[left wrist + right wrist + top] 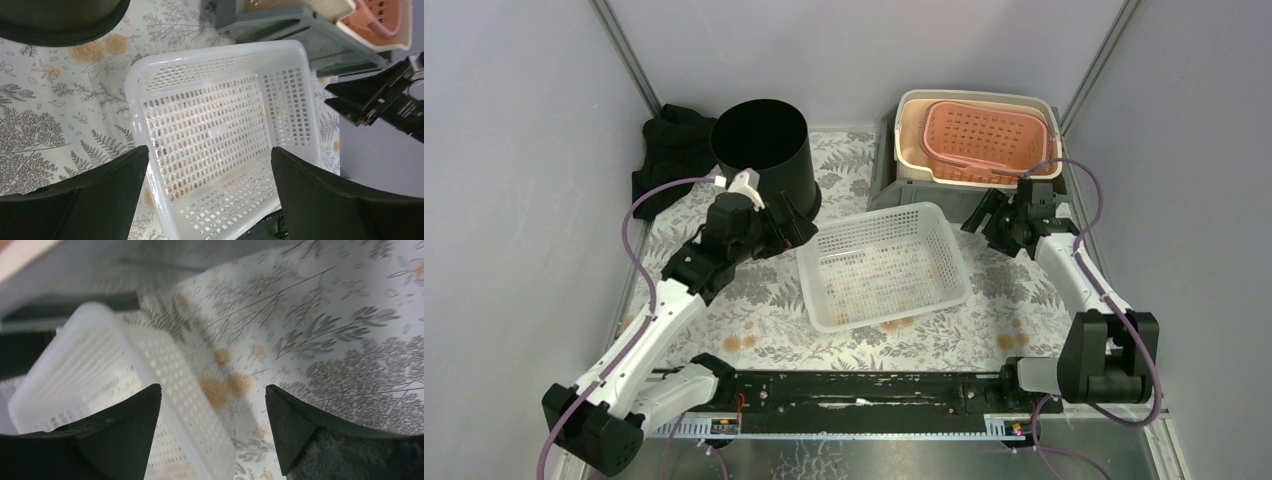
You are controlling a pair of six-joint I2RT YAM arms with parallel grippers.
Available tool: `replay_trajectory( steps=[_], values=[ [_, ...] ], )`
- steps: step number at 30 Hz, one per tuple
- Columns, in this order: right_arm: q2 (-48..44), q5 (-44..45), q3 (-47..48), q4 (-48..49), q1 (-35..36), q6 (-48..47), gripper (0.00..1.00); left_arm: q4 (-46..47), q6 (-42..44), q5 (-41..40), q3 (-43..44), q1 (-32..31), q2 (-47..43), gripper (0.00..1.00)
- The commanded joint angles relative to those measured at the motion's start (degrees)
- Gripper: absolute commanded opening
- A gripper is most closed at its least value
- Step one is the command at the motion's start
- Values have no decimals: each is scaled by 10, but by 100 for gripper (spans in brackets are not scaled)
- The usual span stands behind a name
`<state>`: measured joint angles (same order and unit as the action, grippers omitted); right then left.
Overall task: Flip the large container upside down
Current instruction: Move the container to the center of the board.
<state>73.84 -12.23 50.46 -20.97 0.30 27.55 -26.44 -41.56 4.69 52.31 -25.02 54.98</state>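
Note:
The large container, a white perforated basket, stands upright with its opening up on the flowered cloth mid-table and has nothing in it. My left gripper hovers at its left rim, open, looking down into the basket from above; nothing is between the fingers. My right gripper is by the basket's far right corner, open. In the right wrist view the basket's rim runs between the wide jaws of that gripper, close to the left finger, without being clamped.
A tall black bucket stands open behind the left gripper, with a black cloth to its left. At the back right, a grey crate holds a beige tub with a pink basket nested inside.

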Motion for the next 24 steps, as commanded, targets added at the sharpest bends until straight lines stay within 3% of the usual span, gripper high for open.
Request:
replay_trajectory(
  steps=[1, 8, 24],
  values=[
    [45, 68, 40, 45, -24, 35, 82, -27, 9, 7, 26, 2, 17, 100],
    [168, 52, 84, 119, -28, 61, 71, -20, 10, 6, 22, 1, 28, 100],
    [357, -70, 245, 207, -7, 100, 64, -11, 7, 4, 4, 2, 29, 100]
  ],
)
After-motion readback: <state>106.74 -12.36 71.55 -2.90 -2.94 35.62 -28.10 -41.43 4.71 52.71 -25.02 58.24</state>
